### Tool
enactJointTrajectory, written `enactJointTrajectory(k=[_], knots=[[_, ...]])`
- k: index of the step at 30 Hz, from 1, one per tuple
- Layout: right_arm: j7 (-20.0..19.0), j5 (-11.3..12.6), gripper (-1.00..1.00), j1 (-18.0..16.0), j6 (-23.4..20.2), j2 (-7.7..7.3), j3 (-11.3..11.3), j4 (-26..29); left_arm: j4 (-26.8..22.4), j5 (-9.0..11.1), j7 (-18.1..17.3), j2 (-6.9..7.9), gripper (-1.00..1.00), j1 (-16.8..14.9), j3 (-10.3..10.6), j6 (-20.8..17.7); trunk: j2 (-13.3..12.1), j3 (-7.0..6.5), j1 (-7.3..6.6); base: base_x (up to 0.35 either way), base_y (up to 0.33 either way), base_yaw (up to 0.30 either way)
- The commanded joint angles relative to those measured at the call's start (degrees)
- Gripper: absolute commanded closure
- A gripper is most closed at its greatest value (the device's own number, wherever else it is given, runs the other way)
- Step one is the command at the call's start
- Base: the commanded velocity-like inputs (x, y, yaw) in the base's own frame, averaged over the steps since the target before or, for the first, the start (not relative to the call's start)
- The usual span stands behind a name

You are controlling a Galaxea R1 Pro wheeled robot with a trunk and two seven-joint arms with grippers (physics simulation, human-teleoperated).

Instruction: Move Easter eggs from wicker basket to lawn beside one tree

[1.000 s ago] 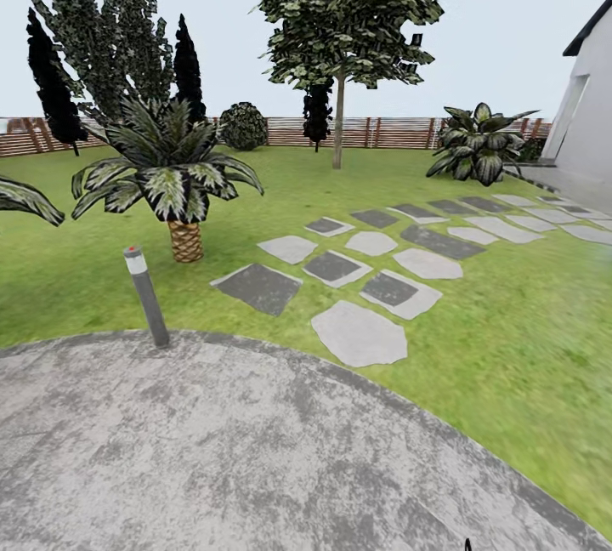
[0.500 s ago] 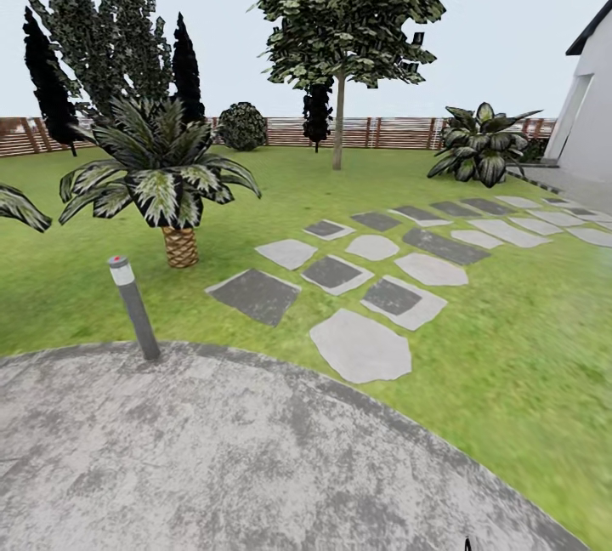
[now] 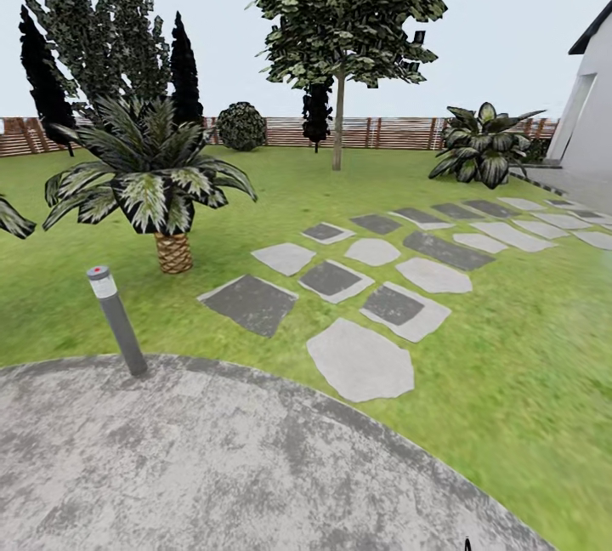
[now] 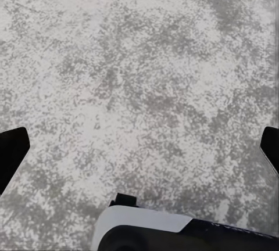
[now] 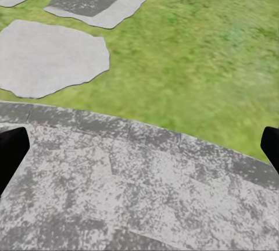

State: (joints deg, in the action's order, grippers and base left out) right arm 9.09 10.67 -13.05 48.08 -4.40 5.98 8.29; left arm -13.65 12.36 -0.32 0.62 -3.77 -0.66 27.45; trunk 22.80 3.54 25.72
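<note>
- Lawn [image 3: 527, 364] is green with yellowish patches; it runs from the patio edge out to the far fence and fills the right side of the scene.
- Tree [image 3: 339, 122] with a straight pale trunk and a broad rounded leafy crown stands on the far lawn, centre, just in front of the fence [image 3: 391, 133]. One of this kind in view.
- Garden boundary is a brown horizontal-slat fence across the far side.
- Round grey patio [image 3: 212, 466] takes the near ground; its curved edge meets the grass.
- One grey bollard light [image 3: 115, 320] with a red dot on top stands tilted at the patio's left edge.
- One short palm [image 3: 153, 177] with a woven-look trunk is on the left lawn, beyond the bollard.
- Stepping stones [image 3: 361, 360], at least a dozen, mixed light and dark grey, lead from the patio toward the far right, where a white building wall [image 3: 591, 117] stands.
- One broad-leaf plant [image 3: 480, 147] sits far right near the fence; one round bush [image 3: 240, 126] far left-centre.
- Dark conifers [image 3: 183, 71] cluster far left.
- Left gripper [image 4: 139, 152] hangs over the patio, fingers spread wide, holding nothing.
- Right gripper [image 5: 139, 152] hangs over the patio edge, grass and a stone beyond; fingers spread wide, holding nothing.
</note>
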Motion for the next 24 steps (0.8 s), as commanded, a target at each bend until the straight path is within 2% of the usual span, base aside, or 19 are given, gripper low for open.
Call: enactJointTrajectory(k=[1, 7, 18, 24], knots=[[0.0, 0.1, -1.00, -0.1, 0.2, 0.01, 0.1, 0.0, 0.0, 0.1, 0.0, -0.02, -1.00, -0.1, 0.0, 0.2, 0.1, 0.13, 0.07, 0.337, -0.086, 0.000], [-0.1, 0.1, -1.00, -0.1, 0.2, -0.01, 0.1, 0.0, 0.0, 0.1, 0.0, -0.05, -1.00, 0.0, 0.0, 0.2, 0.1, 0.09, 0.07, 0.337, -0.096, -0.014], [-0.1, 0.1, -1.00, -0.1, 0.3, -0.02, 0.1, 0.0, 0.0, 0.1, 0.0, -0.02, -1.00, 0.0, 0.0, 0.2, 0.1, -0.57, 0.07, 0.336, -0.103, -0.135], [0.0, 0.1, -1.00, -0.1, 0.3, 0.00, 0.1, 0.0, 0.0, 0.1, 0.0, -0.04, -1.00, 0.0, 0.0, 0.2, 0.1, -1.09, 0.07, 0.337, -0.103, -0.032]])
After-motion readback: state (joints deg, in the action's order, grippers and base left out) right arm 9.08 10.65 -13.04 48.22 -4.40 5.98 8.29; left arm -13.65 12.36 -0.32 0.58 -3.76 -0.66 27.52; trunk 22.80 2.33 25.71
